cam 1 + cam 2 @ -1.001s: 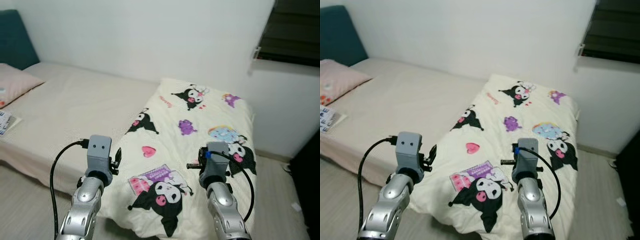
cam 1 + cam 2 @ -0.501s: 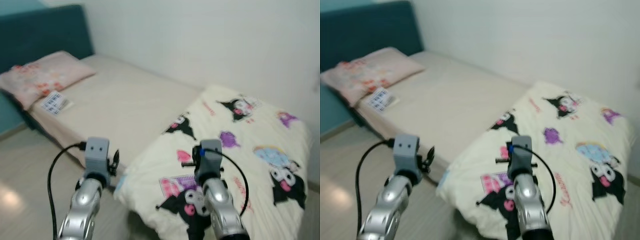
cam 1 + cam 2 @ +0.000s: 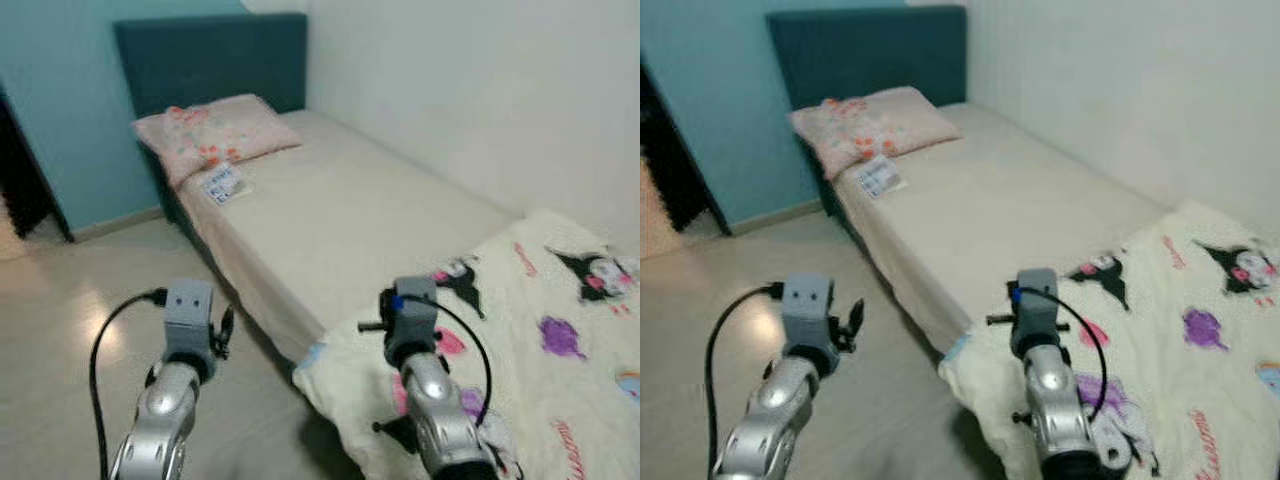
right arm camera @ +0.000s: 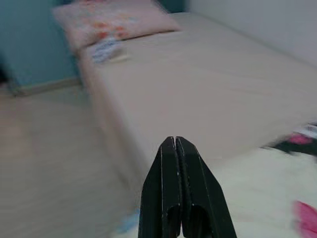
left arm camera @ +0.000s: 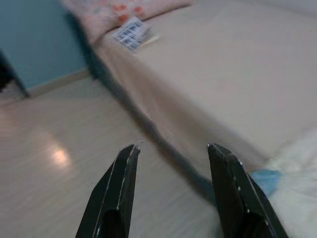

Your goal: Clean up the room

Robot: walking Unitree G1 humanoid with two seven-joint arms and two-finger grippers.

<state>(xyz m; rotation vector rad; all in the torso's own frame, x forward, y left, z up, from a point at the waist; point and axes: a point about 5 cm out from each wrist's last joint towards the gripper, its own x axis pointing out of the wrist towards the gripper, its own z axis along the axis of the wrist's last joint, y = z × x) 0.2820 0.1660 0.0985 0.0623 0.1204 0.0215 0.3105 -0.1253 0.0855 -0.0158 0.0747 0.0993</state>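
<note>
One bed (image 3: 380,215); one pink pillow (image 3: 212,130) at its head end, one small packet (image 3: 224,185) beside it; one cartoon blanket (image 3: 1200,330) over the foot end, nearer centre earlier; left gripper (image 5: 173,188) spread apart, right gripper (image 4: 175,186) pressed together, empty.

A teal wall (image 3: 60,110) and a dark blue headboard (image 3: 215,55) stand behind a pale wooden floor (image 3: 70,330).
</note>
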